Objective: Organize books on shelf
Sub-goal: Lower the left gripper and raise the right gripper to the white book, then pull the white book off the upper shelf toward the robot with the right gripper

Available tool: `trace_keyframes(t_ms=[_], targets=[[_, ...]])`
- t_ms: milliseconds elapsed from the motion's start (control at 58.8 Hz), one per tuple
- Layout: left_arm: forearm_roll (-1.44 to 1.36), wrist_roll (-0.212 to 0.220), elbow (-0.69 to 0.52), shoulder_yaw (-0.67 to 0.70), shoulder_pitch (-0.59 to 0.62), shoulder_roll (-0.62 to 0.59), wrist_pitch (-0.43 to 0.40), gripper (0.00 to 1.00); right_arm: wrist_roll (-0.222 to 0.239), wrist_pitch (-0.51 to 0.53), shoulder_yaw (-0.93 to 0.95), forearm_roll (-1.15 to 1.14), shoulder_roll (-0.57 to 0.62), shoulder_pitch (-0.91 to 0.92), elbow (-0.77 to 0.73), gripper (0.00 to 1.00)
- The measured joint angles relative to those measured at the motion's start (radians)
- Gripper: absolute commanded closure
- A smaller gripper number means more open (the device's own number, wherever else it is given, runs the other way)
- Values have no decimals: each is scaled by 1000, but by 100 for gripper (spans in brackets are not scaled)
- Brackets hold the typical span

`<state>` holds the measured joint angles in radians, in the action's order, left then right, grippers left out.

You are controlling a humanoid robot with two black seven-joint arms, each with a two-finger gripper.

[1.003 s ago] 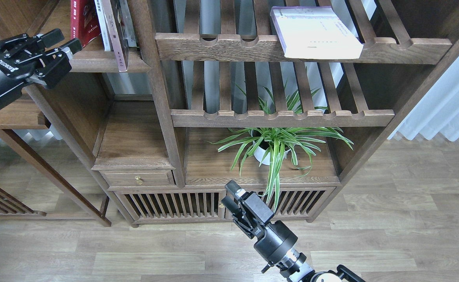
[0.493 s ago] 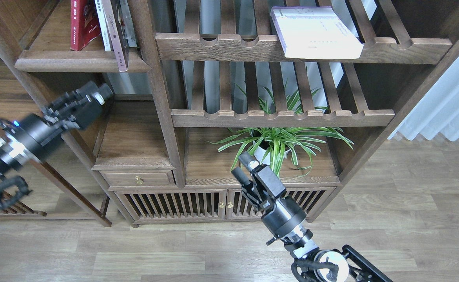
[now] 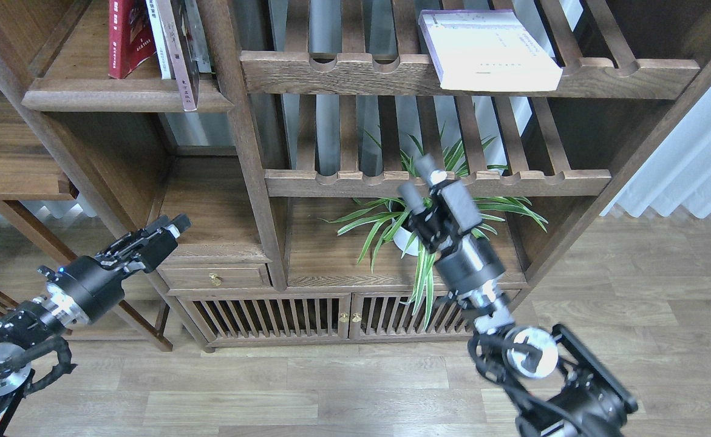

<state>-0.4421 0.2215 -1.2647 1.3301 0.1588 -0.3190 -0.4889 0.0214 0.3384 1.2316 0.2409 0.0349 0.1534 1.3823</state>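
Right claw (image 3: 421, 178) is seen open and empty, raised before the green spider plant in white pot (image 3: 413, 233), well below the white paperback w/ purple edge (image 3: 489, 51) lying flat on the slatted shelf. Left claw (image 3: 159, 233) is low; it's empty, but how far open it is can't be told. Book's overhanging front edge should be approached squarely, then carried to the solid dark-brown board (image 3: 88, 91) beside the red-cover book (image 3: 127, 36).
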Motion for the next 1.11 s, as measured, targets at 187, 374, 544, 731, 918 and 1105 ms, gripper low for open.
trace_keyframes(t_ms=[187,374,544,731,918,1105], targets=[[-3,-1,8,0,0,4,0,45,-3,-80,71,0,43,58,0,1],[-3,-5,14,1,1,5,0,45,-3,-89,140,0,71,80,-2,1],[-3,-5,18,1,1,7,0,45,-2,-91,164,1,112,97,-2,1],[-3,-5,22,3,1,7,0,45,-3,-102,167,2,128,119,-2,1],[-3,-5,22,8,2,7,0,45,-3,-145,167,2,128,150,-2,1],[-3,-6,22,12,2,7,0,45,-3,-204,166,2,128,175,-2,6]])
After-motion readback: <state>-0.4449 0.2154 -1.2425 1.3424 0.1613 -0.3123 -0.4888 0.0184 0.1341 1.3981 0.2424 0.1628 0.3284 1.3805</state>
